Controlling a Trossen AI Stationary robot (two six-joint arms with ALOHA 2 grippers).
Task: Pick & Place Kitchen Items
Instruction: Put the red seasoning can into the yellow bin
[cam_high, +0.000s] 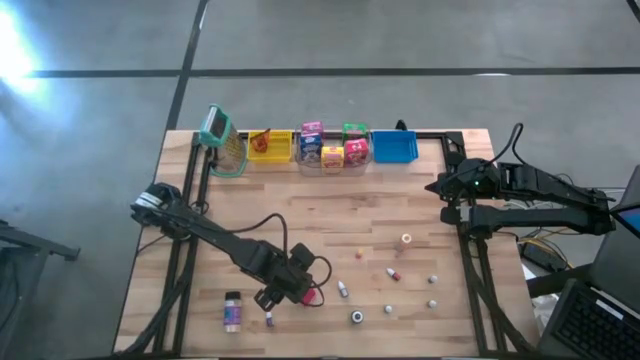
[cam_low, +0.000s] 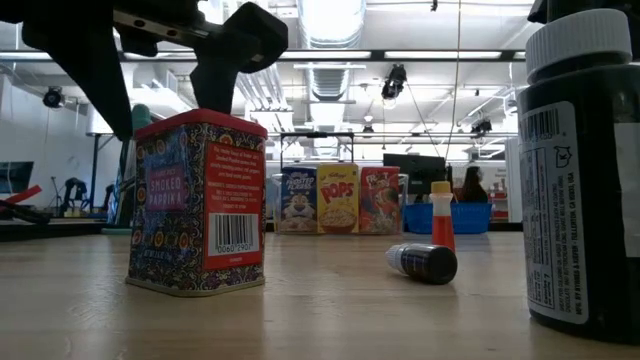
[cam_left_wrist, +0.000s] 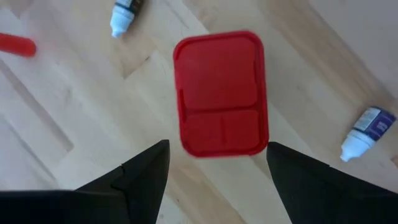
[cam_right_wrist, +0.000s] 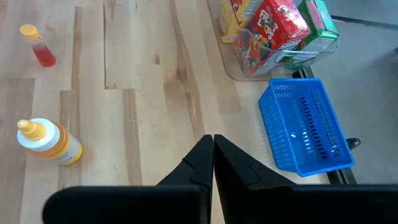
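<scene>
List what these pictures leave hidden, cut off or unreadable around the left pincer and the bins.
- High view: the left pincer covers most of the red tin.
- Low view: the tin hides the table behind it; the dark jar is cut by the right edge.
- Left wrist view: only the tin's lid shows.
- High view: the labels of the boxes in the clear bin are too small to read.

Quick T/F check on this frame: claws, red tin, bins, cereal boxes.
1. The left claw is open above the red tin. True.
2. The right claw is open. False: its fingers are shut together, holding nothing.
3. The blue bin has cereal boxes in it. False: it looks empty; the cereal boxes sit in the clear bin beside it.
4. The tin stands upright on the table. True.
5. The right claw is over the tin. False: it waits near the blue bin.
</scene>
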